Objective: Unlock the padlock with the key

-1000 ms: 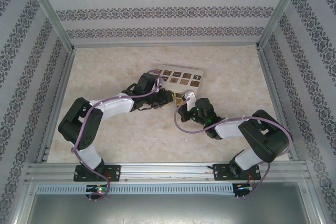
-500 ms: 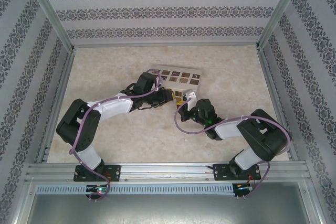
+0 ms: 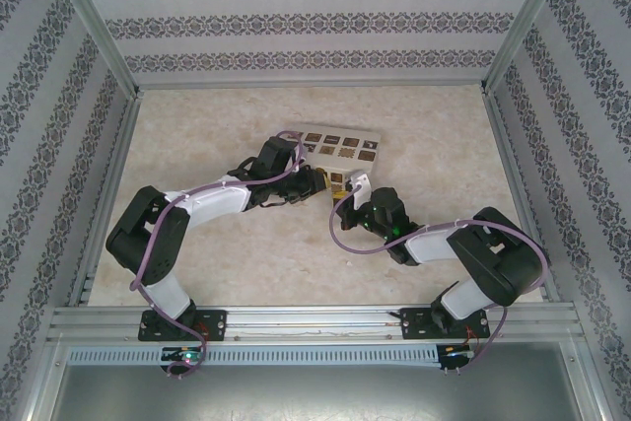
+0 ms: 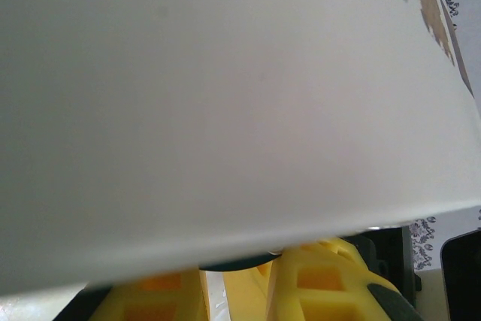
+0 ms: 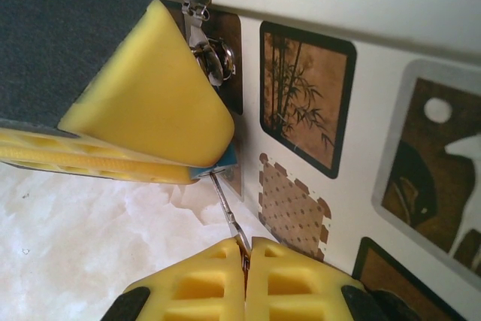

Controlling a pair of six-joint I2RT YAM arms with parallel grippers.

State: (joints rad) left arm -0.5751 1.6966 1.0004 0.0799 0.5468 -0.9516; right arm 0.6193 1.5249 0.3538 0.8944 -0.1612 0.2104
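Barely shifted since a second ago. Clamped with the right end effector [image 5: 246,255] on the slim metal key [image 5: 228,212], tip touching the blue padlock [image 5: 228,157]. Pinched between ribbed yellow foam of the left end effector [image 4: 237,291], beside the cream tiled box [image 5: 391,5], above the marbled desk [image 5: 83,238].

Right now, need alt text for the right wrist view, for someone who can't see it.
The right pincer, shut, holds a thin key pointing up at a blue padlock clamped by the left pincer. A cream box with brown picture tiles stands behind.
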